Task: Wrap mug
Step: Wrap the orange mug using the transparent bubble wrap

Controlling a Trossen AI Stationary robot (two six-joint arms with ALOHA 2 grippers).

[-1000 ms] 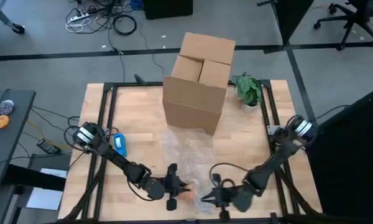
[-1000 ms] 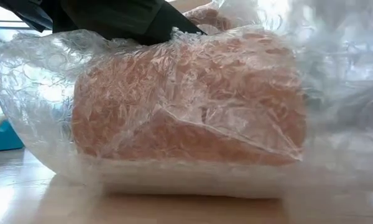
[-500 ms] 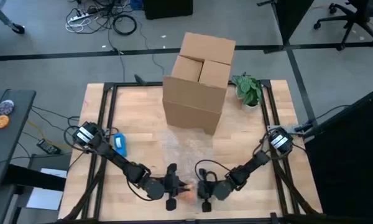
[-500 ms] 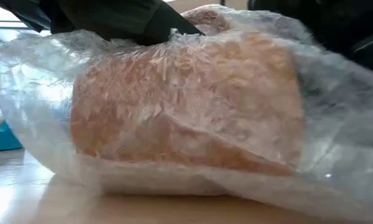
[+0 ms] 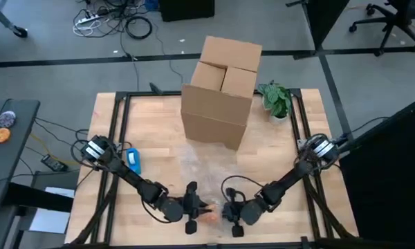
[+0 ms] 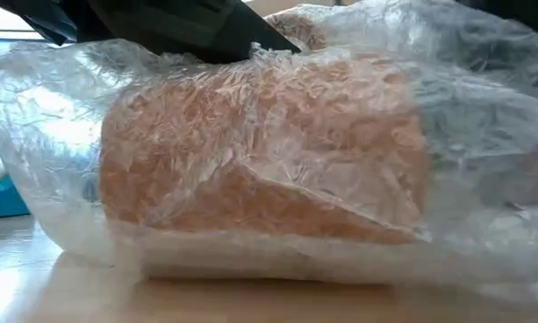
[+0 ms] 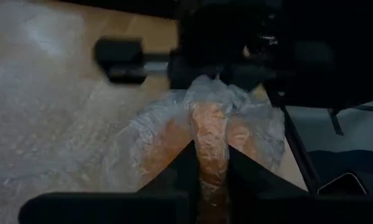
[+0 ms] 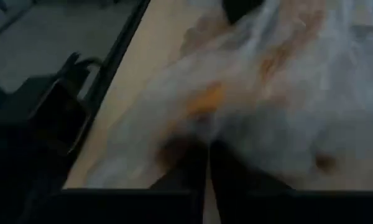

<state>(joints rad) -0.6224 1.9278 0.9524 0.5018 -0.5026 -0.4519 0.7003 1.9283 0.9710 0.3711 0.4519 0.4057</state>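
An orange mug (image 6: 260, 152) lies on its side near the table's front edge, covered by clear bubble wrap (image 6: 63, 135). In the high view the mug (image 5: 211, 215) shows as an orange spot between my two grippers. My left gripper (image 5: 197, 207) is on its left, shut on it through the wrap. My right gripper (image 5: 229, 213) is on its right, shut on the wrap. The rest of the wrap (image 5: 207, 166) lies flat on the table toward the box. My left gripper pinches a narrow orange part of the wrapped mug (image 7: 208, 140) between its two fingers (image 7: 185, 168), with the wrap between the fingers and the mug. It comes slanting down from the table's left. The mug rests on the table. My right gripper has bubble wrap (image 8: 236, 106) bunched at its shut fingertips (image 8: 199, 163), coming from the table's right. The wrap hides the exact place of contact. The wrap lies slack over the mug's right end (image 6: 466, 108).
A cardboard box (image 5: 220, 90) stands at the table's middle back, with a small potted plant (image 5: 275, 100) to its right. A blue object (image 5: 133, 160) lies at the left. A black frame (image 5: 114, 138) runs along the table's sides.
My right gripper has moved toward the table's left, up to the mug, drawing the bubble wrap over the mug's right end. The wrap there now lies draped over the mug. The mug and my left gripper have stayed in place.
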